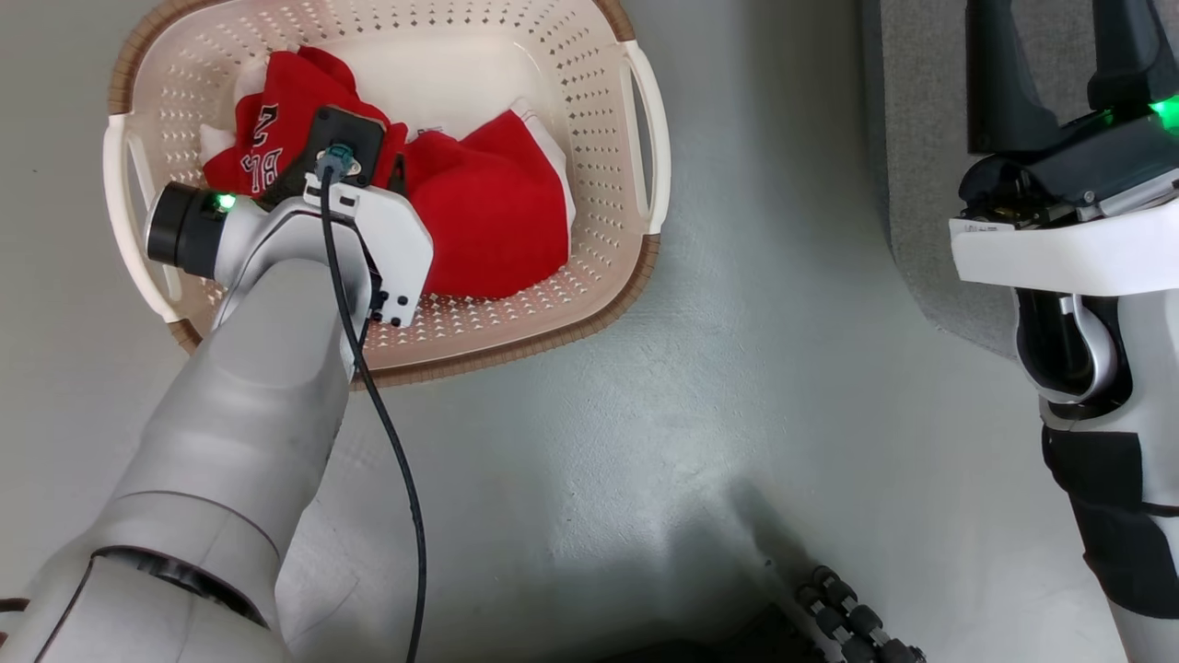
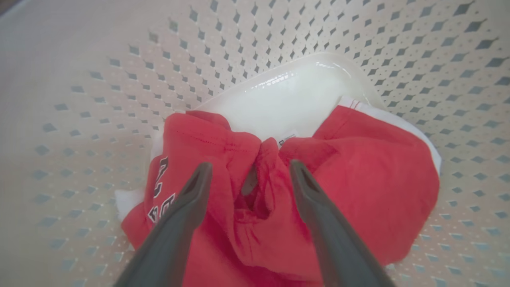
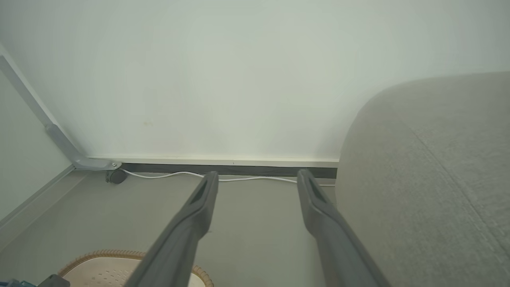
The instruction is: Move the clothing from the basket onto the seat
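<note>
**While hanging over the clothing (image 1: 497, 212) in the basket (image 1: 589, 83), grips nothing**

Reaches the left arm (image 1: 258, 387) from 7 o'clock of the head view up toward 11 o'clock, wrist bent down past the rim into the basket. Points the left gripper (image 2: 250, 165) down at the red heap, fingers (image 2: 179, 223) spread wide and clamped on nothing. Frames, in the left wrist view, a crumpled fold of fabric between the two tips; touching it or just above it, cannot tell. Shows dark-and-white lettering (image 2: 161, 191) at 8 o'clock of that fold, white trim (image 2: 398, 119) at 2 o'clock, and a paper label (image 2: 287, 139) on the bare basket floor at 12 o'clock. Trails a black cable (image 1: 387, 442) from the wrist toward 6 o'clock over the grey floor (image 1: 691, 414).

Stretches the right arm (image 1: 1105, 460) forward along the 3 o'clock edge of the head view, beside the seat (image 1: 921, 184) at 2 o'clock and well apart from the basket. Carries the right gripper (image 3: 258, 175) just as wide and empty, aimed level at a pale wall (image 3: 239, 79) with a white cord (image 3: 179, 174) along its foot. Puts the seat at 3 o'clock of the right wrist view and the basket's rim at 7 o'clock. Finds all the visible clothing inside the basket.
</note>
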{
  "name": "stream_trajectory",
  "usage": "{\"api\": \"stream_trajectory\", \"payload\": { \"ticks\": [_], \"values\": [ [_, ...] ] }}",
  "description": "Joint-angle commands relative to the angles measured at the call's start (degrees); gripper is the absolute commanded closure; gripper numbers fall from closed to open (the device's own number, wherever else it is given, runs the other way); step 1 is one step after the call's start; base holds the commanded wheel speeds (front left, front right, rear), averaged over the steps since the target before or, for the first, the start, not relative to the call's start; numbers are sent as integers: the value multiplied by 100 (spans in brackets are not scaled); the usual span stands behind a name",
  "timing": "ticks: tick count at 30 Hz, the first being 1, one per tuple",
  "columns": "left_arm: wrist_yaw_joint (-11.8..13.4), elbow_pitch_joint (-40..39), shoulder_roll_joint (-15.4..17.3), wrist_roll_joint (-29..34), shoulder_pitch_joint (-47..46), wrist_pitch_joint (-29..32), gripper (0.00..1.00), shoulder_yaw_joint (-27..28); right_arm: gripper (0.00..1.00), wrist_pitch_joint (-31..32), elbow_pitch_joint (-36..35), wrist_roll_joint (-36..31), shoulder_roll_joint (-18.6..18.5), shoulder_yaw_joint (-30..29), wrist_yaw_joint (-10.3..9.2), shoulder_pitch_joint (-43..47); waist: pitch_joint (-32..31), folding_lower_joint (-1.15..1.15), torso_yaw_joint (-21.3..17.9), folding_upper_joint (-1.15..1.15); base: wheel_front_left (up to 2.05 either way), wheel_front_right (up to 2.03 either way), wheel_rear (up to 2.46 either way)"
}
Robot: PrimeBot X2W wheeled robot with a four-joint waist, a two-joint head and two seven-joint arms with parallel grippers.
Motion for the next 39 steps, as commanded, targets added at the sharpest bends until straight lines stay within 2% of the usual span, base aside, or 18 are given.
{"api": "stream_trajectory", "payload": {
  "ticks": [1, 13, 21, 22, 23, 30, 39],
  "values": [
    [87, 1, 81, 73, -36, 95, 0, 10, 0, -34, -174, 54, 12, 83, 23, 101, 47, 0, -36, 0, 0, 0, 0],
    [419, 111, 274, 340, -201, 901, 0, -360, 0, -34, -273, 122, 152, 138, 23, 22, 248, 0, -244, 0, 0, 0, 0],
    [472, 120, 415, 450, -263, 1170, 0, -554, 0, -34, -314, 155, 228, 90, 23, 37, 331, 0, -371, 0, 0, 0, 0],
    [466, 120, 431, 439, -268, 1186, 20, -556, 0, -34, -312, 159, 236, 73, 23, 37, 338, 0, -379, 0, 0, 0, 0],
    [428, 121, 462, 438, -269, 1202, 100, -583, 0, -34, -304, 165, 252, 51, 23, 29, 341, 0, -392, 0, 0, 0, 0],
    [288, 123, 516, 357, -213, 1079, 100, -602, 0, -34, -261, 172, 281, 1, 23, 2, 216, 0, -382, 0, 0, 0, 0],
    [26, 123, 377, 201, 47, 499, 100, -613, 0, -34, -90, 150, 235, -115, 23, 129, -331, 0, -224, 0, 0, 0, 0]
  ]
}}
